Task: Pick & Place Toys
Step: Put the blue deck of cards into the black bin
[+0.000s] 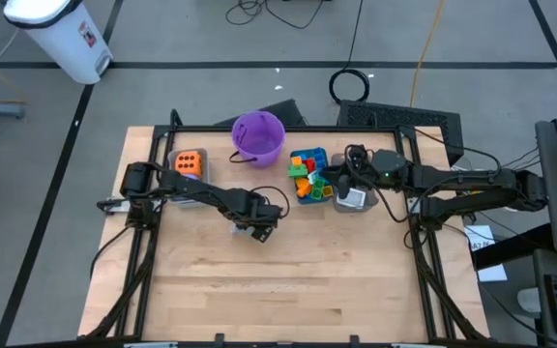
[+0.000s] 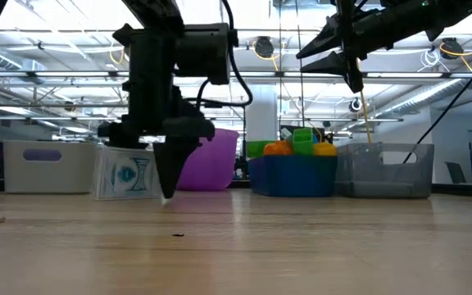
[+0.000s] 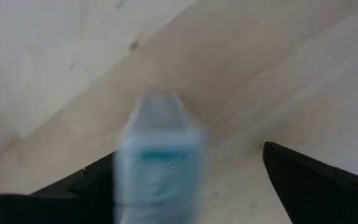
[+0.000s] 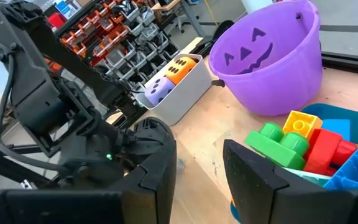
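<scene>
I am working the pick step: my left gripper is hanging low over the bare pale wooden table near its middle, jaws spread wide around a small white picture block with a teal mark, not yet clamped. Next I am judging it needs to close squarely on the block's sides (a slippery, blurred target). My right gripper is waiting half-open and empty above the blue bin of bright plastic bricks.
</scene>
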Controlling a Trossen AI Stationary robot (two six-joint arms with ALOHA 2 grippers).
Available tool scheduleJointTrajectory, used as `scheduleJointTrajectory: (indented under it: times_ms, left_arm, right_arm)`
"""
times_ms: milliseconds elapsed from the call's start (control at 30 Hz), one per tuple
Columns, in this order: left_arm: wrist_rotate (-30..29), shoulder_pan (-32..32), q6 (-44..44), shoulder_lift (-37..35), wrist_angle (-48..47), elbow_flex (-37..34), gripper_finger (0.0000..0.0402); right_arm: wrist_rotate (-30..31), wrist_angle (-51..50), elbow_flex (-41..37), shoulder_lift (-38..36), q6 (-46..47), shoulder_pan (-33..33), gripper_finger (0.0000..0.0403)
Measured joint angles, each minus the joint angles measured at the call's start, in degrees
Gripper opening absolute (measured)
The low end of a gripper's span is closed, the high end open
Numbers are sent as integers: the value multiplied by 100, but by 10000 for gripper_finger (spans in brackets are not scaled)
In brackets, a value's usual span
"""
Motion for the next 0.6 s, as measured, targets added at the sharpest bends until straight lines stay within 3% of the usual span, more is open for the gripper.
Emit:
scheduleJointTrajectory:
  times_ms: [300, 600]
  left_arm:
    - [387, 207, 257, -13, 375, -157, 313]
    - [391, 270, 411, -13, 259, -157, 196]
  right_arm:
    - [1, 1, 0, 0, -4, 28, 125]
    - [-4, -2, 2, 0, -1, 31, 125]
